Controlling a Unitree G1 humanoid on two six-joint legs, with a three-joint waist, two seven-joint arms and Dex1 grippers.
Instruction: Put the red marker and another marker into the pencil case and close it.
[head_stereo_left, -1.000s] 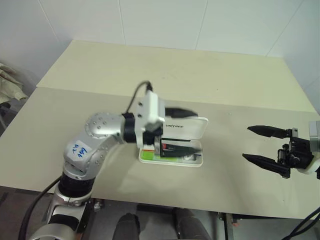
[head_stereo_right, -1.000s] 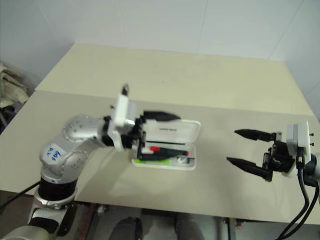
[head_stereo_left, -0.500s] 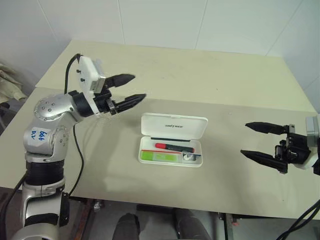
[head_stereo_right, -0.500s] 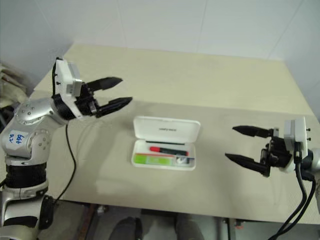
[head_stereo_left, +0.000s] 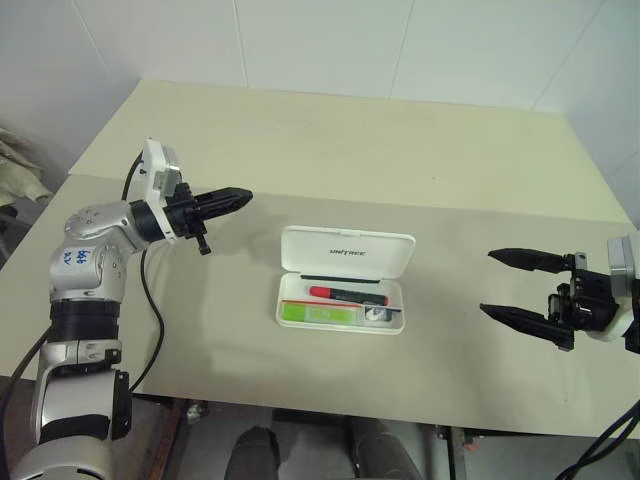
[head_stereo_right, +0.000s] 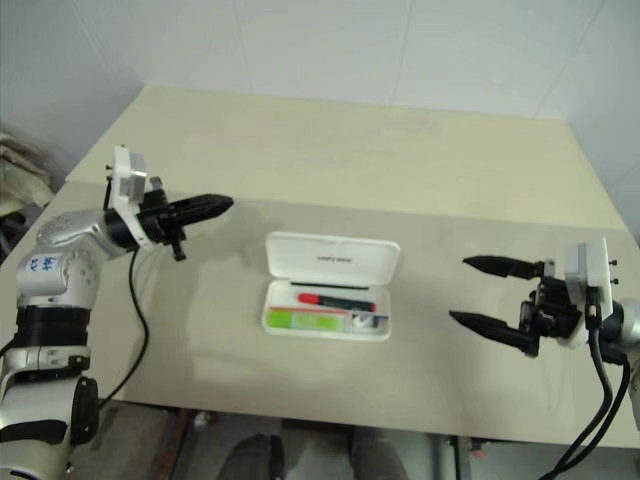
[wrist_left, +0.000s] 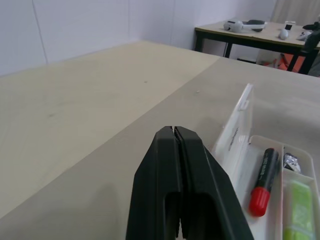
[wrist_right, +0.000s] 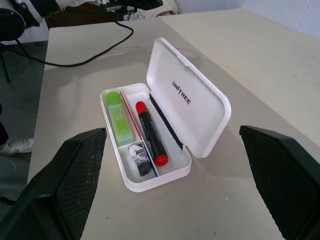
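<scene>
The white hard hinged pencil case (head_stereo_left: 343, 290) lies open mid-table (head_stereo_left: 330, 150). Inside it, the black red-capped marker (head_stereo_left: 347, 294) lies behind the chunky light-green highlighter (head_stereo_left: 318, 313), with a small grey clip-like object (head_stereo_left: 377, 314) right of the highlighter.

Both markers inside open case (head_stereo_left: 345, 280) —

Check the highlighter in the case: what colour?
Light green highlighter, lying in the open pencil case; clearest in the right wrist view.
</scene>
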